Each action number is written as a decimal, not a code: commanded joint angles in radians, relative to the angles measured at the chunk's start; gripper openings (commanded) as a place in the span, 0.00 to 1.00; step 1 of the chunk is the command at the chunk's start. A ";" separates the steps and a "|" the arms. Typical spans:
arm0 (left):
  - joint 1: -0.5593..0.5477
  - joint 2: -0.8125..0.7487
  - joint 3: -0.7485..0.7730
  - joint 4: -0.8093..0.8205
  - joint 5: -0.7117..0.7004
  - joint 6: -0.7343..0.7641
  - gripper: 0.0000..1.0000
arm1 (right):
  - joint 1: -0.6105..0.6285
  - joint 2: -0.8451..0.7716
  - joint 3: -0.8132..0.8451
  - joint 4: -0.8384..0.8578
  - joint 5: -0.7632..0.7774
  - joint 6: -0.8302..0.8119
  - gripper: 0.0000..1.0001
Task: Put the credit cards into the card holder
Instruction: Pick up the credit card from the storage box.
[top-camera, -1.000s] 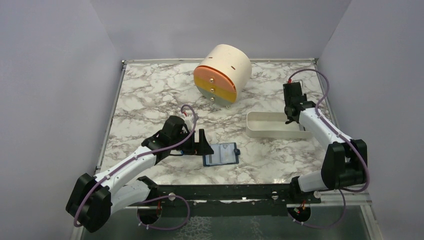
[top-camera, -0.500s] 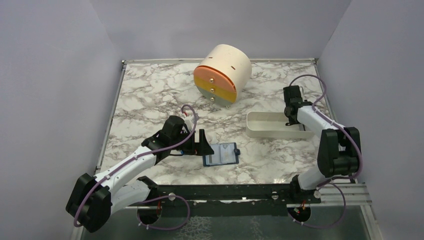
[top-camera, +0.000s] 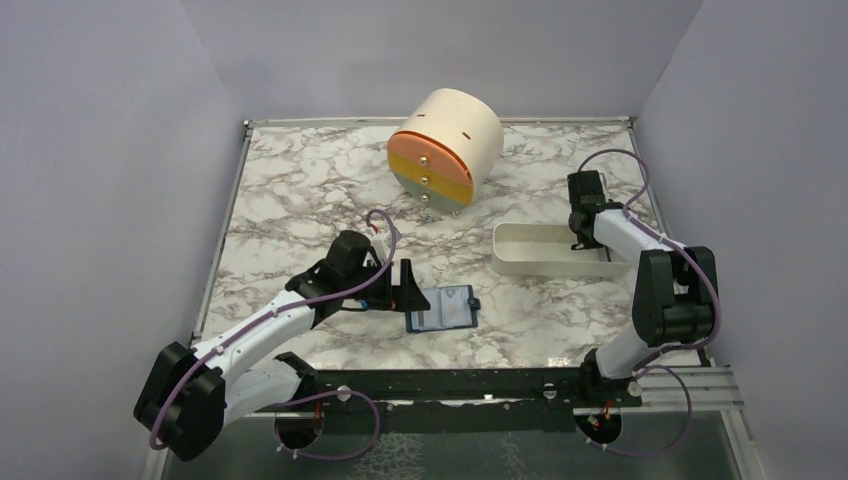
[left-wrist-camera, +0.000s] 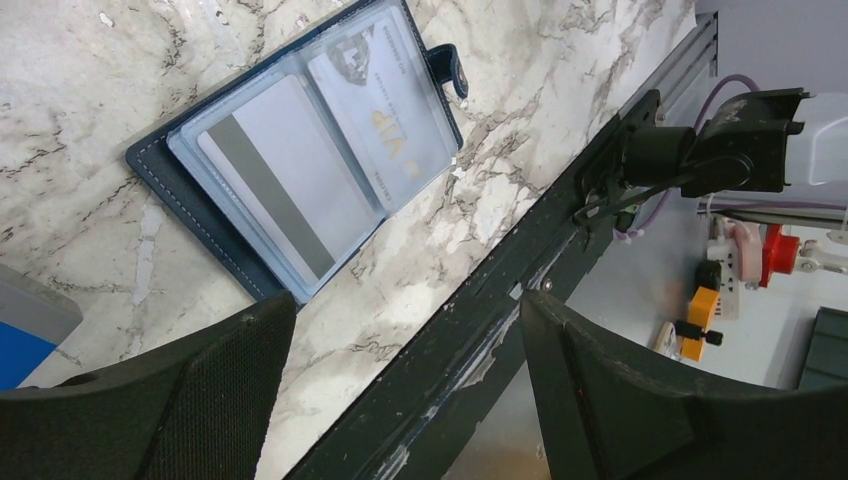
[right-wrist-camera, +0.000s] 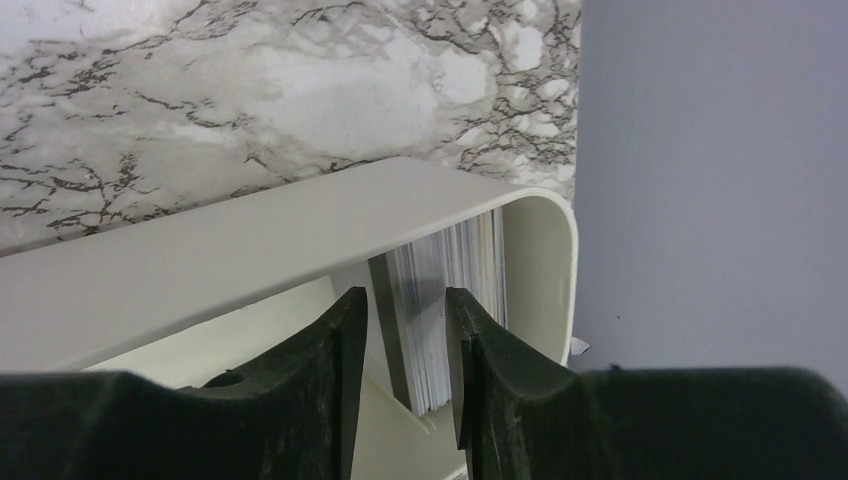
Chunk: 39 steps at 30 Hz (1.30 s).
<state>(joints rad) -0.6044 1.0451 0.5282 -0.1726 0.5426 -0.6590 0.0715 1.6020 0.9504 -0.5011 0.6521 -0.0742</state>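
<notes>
**A:** Start at the left. What have you got there?

**B:** My left gripper (top-camera: 403, 285) hangs spread wide and empty, just beside the card holder (left-wrist-camera: 300, 150). The holder lies open and flat on the marble table (top-camera: 300, 200), near the front edge. Two cards (left-wrist-camera: 385, 120) already sit under its clear sleeves.

**A:** And over on the right?

**B:** My right gripper (right-wrist-camera: 405, 305) is down in the right end of the white tray (top-camera: 530, 265). The credit cards (right-wrist-camera: 445, 290) stand there on edge, packed against the end wall. My fingers (right-wrist-camera: 335, 350) straddle part of that stack with only a narrow gap, and I cannot tell whether I'm pinching yet.

**A:** So what worries you?

**B:** The cards are thin and tightly packed, so I might lift several at once, or have one slip out. One finger seems to sit over the stack, not beside it, which could splay or bend the cards. Nothing pins the holder down either, so pushing a card in could slide it away.
</notes>
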 joint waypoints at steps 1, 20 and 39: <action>-0.006 -0.020 0.004 0.025 0.031 0.006 0.85 | -0.006 -0.052 -0.008 0.065 0.060 -0.035 0.33; -0.006 -0.024 0.003 0.027 0.038 0.005 0.85 | -0.005 -0.015 -0.038 0.076 0.029 -0.028 0.40; -0.005 -0.025 0.001 0.033 0.039 0.005 0.85 | -0.030 -0.023 -0.033 0.069 0.088 -0.026 0.27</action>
<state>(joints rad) -0.6044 1.0378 0.5282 -0.1658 0.5541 -0.6594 0.0555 1.6005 0.9199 -0.4469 0.6880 -0.1081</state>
